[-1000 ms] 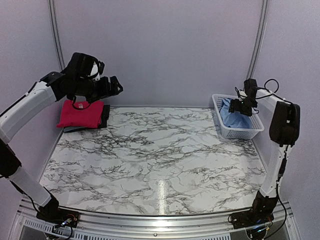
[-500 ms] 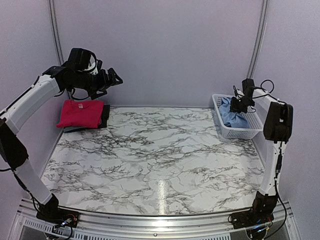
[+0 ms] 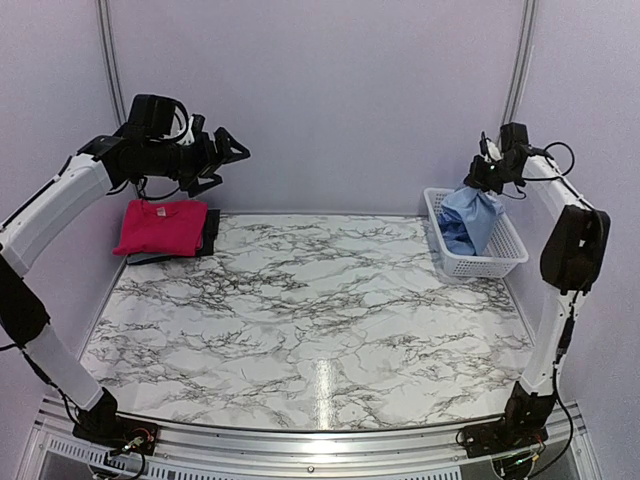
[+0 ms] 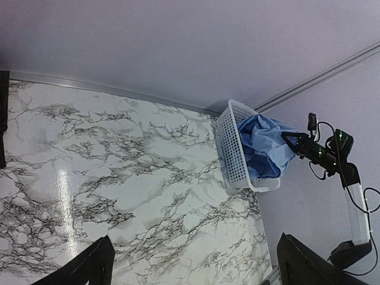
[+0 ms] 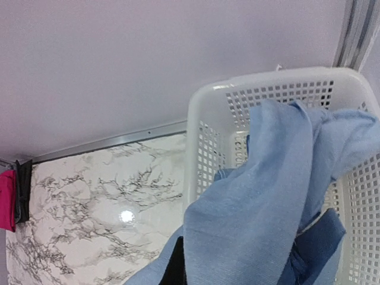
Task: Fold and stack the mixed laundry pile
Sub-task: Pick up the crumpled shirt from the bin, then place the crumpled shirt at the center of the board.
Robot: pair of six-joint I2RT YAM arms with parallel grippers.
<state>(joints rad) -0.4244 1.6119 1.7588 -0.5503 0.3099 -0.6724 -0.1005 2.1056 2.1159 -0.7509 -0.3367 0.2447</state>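
A light blue shirt [image 3: 470, 215] hangs half out of the white basket [image 3: 480, 265], and my right gripper [image 3: 487, 176] is shut on its top, above the basket. In the right wrist view the blue shirt [image 5: 267, 202] covers the jaws; only a dark finger [image 5: 178, 270] shows. A darker blue part of it lies in the basket [image 5: 202, 136]. The folded pink-red T-shirt [image 3: 160, 228] rests on a dark garment [image 3: 210, 230] at the back left. My left gripper [image 3: 225, 158] is open, high above that stack, holding nothing.
The basket [image 4: 233, 151] stands at the table's back right corner, close to the wall. The left wrist view shows the marble top [image 4: 119, 178] and the shirt [image 4: 264, 145] across from it. A metal rail [image 3: 320, 212] runs along the back wall.
The right gripper has shut on the blue shirt in the basket and lifted it upward. The left gripper has risen a little and turned toward the right.
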